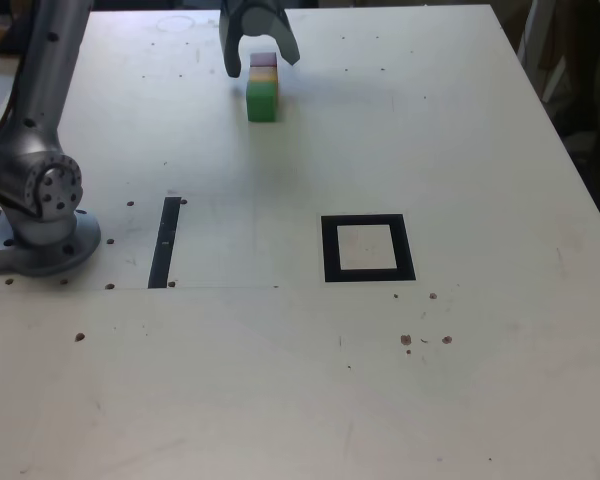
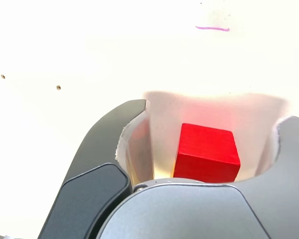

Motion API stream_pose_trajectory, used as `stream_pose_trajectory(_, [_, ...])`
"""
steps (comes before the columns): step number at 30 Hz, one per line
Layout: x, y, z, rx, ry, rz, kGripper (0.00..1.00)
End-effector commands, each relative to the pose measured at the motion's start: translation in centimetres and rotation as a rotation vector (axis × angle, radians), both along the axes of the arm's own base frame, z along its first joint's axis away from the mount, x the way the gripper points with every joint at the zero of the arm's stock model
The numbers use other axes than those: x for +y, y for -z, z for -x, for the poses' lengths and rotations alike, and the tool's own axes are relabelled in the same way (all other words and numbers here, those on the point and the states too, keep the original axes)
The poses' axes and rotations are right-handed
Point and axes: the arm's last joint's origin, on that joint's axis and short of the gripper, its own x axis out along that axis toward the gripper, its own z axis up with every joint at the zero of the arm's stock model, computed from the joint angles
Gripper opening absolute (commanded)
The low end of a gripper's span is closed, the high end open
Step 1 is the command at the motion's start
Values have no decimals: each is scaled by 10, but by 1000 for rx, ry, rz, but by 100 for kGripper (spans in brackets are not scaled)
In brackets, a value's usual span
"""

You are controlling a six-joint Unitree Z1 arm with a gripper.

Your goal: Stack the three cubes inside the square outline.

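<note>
I count three cubes on the table (image 1: 480, 150), one of each colour: one green cube (image 1: 261, 101), one yellow cube (image 1: 263, 73) and one red cube (image 1: 263, 60), all near the far edge. I see one square outline (image 1: 368, 248), thick and black with a pale centre, toward the middle of the table. One thin black strip (image 1: 166, 241) lies nearer the exterior view's left edge. One arm (image 1: 42, 120) carries one gripper (image 1: 259, 55). The wrist view gives me just the one red cube.

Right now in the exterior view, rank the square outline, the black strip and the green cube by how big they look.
1. square outline, largest.
2. black strip, long but thin.
3. green cube, smallest, though it sits farther from the camera, which shrinks it.
</note>
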Motion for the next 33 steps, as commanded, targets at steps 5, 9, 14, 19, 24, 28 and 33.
stream_pose_trajectory(5, [2,1,-1,-2,-11,-5,52])
stream_pose_trajectory(9, [2,2,-1,-1,-10,-7,41])
stream_pose_trajectory(14, [1,2,0,3,-9,-3,39])
stream_pose_trajectory(19, [1,2,0,5,-8,0,39])
stream_pose_trajectory(24, [1,2,0,5,-8,1,39])
stream_pose_trajectory(28, [-1,-3,1,-2,-8,-6,39])
stream_pose_trajectory(33, [-7,-22,1,-21,1,-30,39])
